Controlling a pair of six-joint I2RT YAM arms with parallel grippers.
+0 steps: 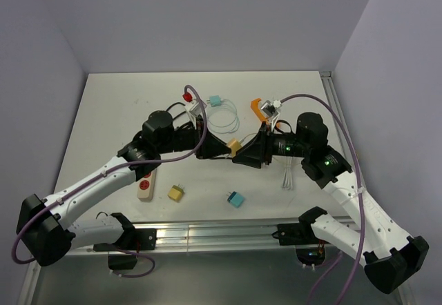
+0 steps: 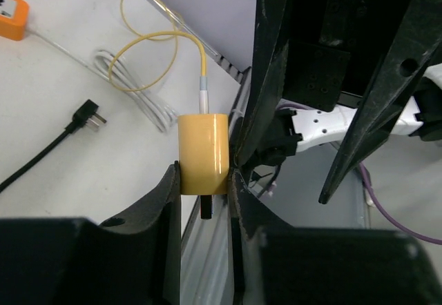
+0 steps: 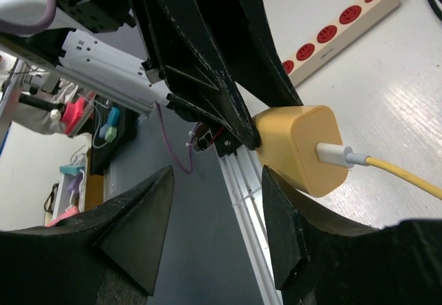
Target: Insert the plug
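Fingers of the left gripper (image 2: 205,181) are clamping the yellow charger (image 2: 204,153) — right gripper (image 3: 214,229) is hanging open beside it.

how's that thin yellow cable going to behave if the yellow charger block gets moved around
Probably floppy: the thin yellow cable lies in loose loops in the left wrist view, so it should trail and drag rather than push. It looks light, so it is unlikely to tug the glossy yellow charger block much.

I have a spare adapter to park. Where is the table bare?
Bare: the far-left corner of the table, between the left arm and the red plug. Crowded: the centre around the yellow charger, and the near edge by the power strip.
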